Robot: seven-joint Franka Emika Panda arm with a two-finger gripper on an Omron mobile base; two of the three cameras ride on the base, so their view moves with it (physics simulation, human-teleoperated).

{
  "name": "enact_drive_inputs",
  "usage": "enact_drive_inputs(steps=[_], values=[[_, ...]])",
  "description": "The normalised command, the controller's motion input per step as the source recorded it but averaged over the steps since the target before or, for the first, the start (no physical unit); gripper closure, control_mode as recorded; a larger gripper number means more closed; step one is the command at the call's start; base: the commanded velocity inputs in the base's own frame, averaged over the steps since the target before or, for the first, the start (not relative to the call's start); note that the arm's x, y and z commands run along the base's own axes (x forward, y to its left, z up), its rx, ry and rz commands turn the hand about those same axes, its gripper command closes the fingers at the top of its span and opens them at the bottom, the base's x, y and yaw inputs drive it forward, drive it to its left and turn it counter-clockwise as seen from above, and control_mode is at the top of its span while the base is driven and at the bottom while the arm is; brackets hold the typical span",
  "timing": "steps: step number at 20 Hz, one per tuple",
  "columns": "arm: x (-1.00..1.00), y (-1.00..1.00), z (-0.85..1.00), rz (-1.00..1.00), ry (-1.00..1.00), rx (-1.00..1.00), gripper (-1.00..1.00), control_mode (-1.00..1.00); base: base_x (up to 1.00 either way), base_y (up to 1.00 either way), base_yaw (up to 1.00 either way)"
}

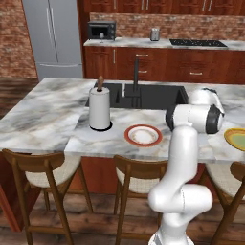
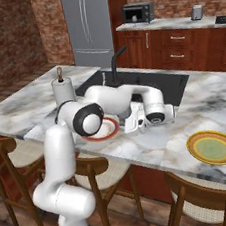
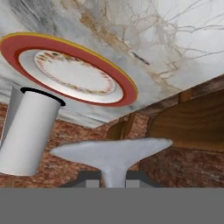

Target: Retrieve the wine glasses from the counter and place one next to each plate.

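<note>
My gripper point(image 3: 113, 183) is shut on the thin stem of a clear greyish wine glass point(image 3: 111, 151), whose round foot spreads just past the fingertips. In the right base view the gripper point(image 2: 135, 121) hovers low over the marble island, right beside the orange-red rimmed plate point(image 2: 105, 131), and the glass is hard to make out there. The hand view is rolled upside down and shows that plate point(image 3: 70, 72) close ahead. The plate point(image 1: 143, 135) lies near the island's front edge. The yellow rimmed plate point(image 2: 213, 147) lies further right point(image 1: 237, 139). The counter point(image 1: 143, 43) runs along the back wall.
A paper towel roll point(image 1: 99, 109) stands left of the red plate, also seen as a white roll point(image 3: 26, 131). The black sink point(image 1: 143, 95) with its tap lies behind. Wooden chairs point(image 1: 43, 172) line the island's front. A microwave point(image 1: 101, 30) and a toaster point(image 1: 154, 34) sit on the counter.
</note>
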Motion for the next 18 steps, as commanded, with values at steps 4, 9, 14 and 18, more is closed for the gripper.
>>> enact_drive_inputs(steps=[4, 9, 14, 18], values=[[0.0, 0.01, -0.03, -0.04, -0.03, 0.0, 1.0, -1.0, 0.0, 0.0, 0.0], [0.0, 0.05, -0.01, -0.05, 0.04, -0.01, 1.0, -1.0, 0.0, 0.0, 0.0], [0.0, 0.1, -0.04, -0.06, 0.13, -0.05, 1.0, -1.0, 0.0, 0.0, 0.0], [0.0, 0.2, -0.19, -0.03, 0.0, -0.12, 1.0, -1.0, 0.0, 0.0, 0.0]])
